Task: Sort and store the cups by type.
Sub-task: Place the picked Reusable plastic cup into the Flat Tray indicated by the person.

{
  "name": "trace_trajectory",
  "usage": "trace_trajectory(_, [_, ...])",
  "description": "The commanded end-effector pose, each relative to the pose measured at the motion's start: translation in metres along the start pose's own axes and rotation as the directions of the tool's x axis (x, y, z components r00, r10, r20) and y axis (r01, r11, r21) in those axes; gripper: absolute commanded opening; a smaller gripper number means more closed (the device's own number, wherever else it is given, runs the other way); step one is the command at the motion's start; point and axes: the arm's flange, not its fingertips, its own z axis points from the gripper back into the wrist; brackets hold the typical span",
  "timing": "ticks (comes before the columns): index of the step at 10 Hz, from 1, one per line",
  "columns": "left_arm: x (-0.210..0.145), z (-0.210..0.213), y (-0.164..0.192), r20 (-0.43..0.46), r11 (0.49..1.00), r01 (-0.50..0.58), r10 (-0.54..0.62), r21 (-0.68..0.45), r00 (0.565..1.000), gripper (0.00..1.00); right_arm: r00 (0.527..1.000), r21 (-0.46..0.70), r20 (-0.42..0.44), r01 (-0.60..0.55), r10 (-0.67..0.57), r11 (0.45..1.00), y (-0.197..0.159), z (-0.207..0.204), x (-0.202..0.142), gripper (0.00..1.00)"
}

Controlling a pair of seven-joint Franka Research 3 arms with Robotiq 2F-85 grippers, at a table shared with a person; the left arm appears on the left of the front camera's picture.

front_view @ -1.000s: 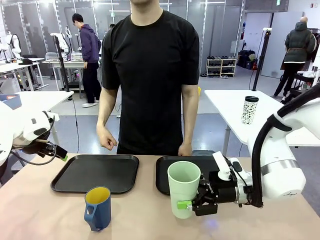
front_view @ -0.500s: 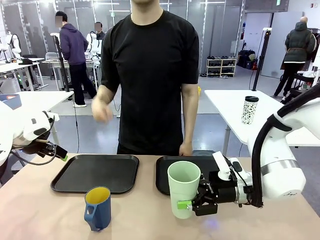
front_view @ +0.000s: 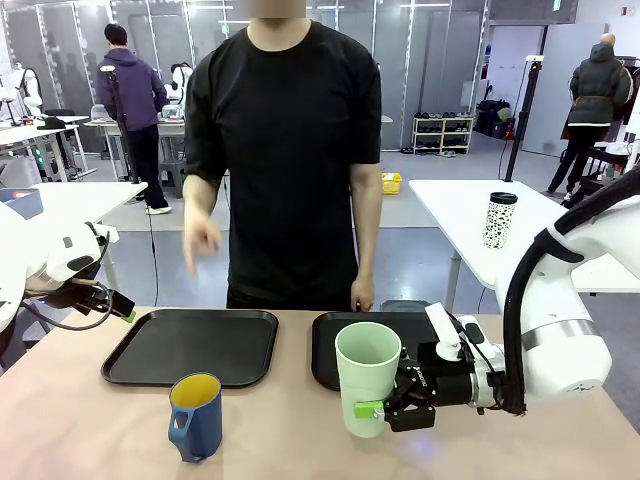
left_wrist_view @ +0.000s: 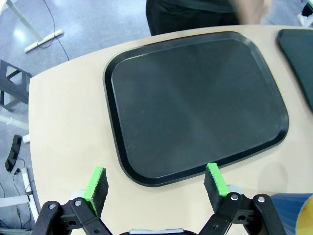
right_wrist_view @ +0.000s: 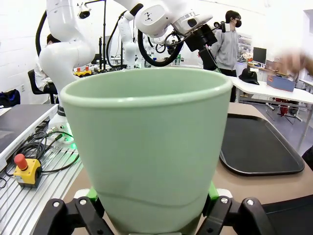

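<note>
Tumbler (front_view: 367, 372) is clamped in my right hand (front_view: 372, 410) near the counter's (front_view: 90, 430) front edge, just before the right tray (front_view: 325, 368), so next I'd lift it onto that tray; my left hand (left_wrist_view: 156, 186) hangs wide open, empty.

On the table (front_view: 90, 440), two trays side by side along the far edge, left tray (front_view: 190, 345) and right tray (front_view: 325, 352), just apart. In front of the left tray, the mug (front_view: 196, 415), upright. To its right, at the right tray's near edge, the tumbler (front_view: 368, 385), upright, clasped low by the right gripper (front_view: 375, 414) from the right. Left gripper (left_wrist_view: 155, 178) off the left tray's left end, fingers spread. Behind the trays, a person (front_view: 290, 160); farther back right, a lidded cup (front_view: 499, 220) on a side table (front_view: 450, 205)
</note>
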Motion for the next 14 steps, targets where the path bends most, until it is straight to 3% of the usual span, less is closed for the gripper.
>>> trace_trajectory(1, [0.001, 0.0, 0.0, 0.002, 1.0, -0.001, 0.001, 0.001, 1.0, 1.0, 1.0, 0.004, 0.005, -0.003, 0.003, 1.0, 0.0, -0.001, 0.002, 0.57])
trace_trajectory(9, [0.001, 0.0, 0.0, 0.002, 1.0, -0.001, 0.001, 0.001, 1.0, 1.0, 1.0, 0.004, 0.005, -0.003, 0.003, 1.0, 0.0, -0.001, 0.002, 0.57])
trace_trajectory(10, [0.001, 0.0, 0.0, 0.002, 1.0, -0.001, 0.001, 0.001, 1.0, 1.0, 1.0, 0.0, 0.0, 0.0, 0.0, 1.0, 0.0, 0.0, 0.0, 0.85])
trace_trajectory(14, [0.001, 0.0, 0.0, 0.002, 1.0, -0.001, 0.001, 0.001, 1.0, 1.0, 0.999, -0.08, -0.041, 0.016, -0.019, 0.997, -0.035, -0.024, 0.014, 0.85])
